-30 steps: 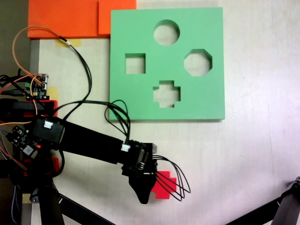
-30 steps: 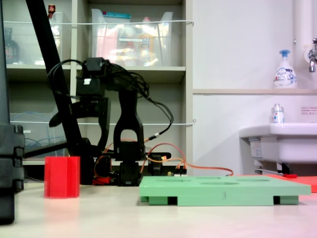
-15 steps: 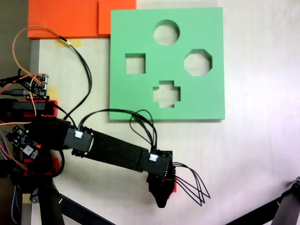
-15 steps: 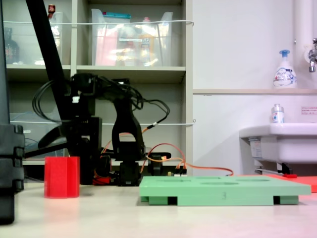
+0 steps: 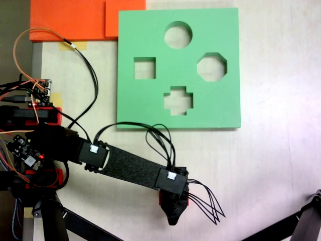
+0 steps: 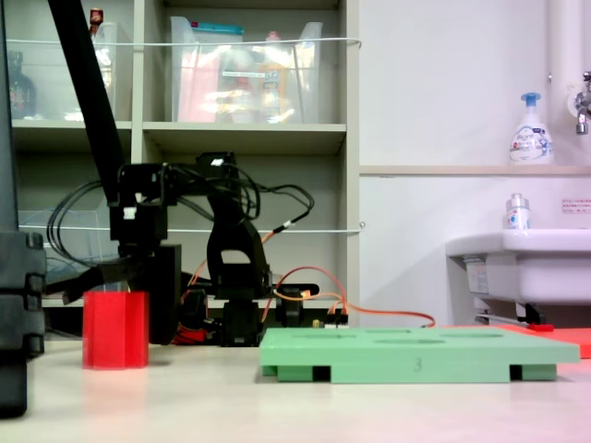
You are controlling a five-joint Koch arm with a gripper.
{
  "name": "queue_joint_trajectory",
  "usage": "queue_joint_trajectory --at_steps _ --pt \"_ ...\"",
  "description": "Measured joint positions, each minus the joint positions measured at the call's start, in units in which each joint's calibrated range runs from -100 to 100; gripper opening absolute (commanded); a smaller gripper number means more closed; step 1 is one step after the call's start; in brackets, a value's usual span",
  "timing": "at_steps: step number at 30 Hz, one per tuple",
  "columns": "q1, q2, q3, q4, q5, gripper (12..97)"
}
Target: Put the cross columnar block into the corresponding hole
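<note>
The cross columnar block (image 6: 115,329), bright red, stands upright on the table at the left of a fixed view. From above it is almost wholly covered by the arm, with a red sliver (image 5: 187,202) showing. My gripper (image 5: 173,213) hangs over it. From the side the gripper (image 6: 115,309) is open: one jaw stands vertical just right of the block and the other splays out to the upper left. The green board (image 5: 145,108) holds the corresponding hole (image 5: 178,100), plus-shaped, at its near middle. From the side the board (image 6: 416,349) lies flat to the right.
Orange foam sheets (image 5: 70,20) lie at the top left, and the arm's base with loose wires (image 5: 35,95) is at the left edge. A dark tripod leg (image 5: 301,226) crosses the bottom right corner. A shelf and a sink (image 6: 526,258) stand behind the table.
The arm stretched out further to the right over the red block, and the gripper came down a little until its jaws hang beside the block.
</note>
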State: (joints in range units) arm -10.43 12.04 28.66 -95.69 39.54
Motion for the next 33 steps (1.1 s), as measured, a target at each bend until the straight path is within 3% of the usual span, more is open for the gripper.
queue_joint_trajectory --at_steps 5,10,22,33 --pt "0.0 0.7 2.0 0.0 0.0 47.2" --pt "-0.2 1.0 2.2 -1.2 0.0 38.4" --pt "-0.2 0.5 2.2 -1.3 0.1 38.1" --pt "2.3 -12.7 0.8 -1.2 1.5 37.1"
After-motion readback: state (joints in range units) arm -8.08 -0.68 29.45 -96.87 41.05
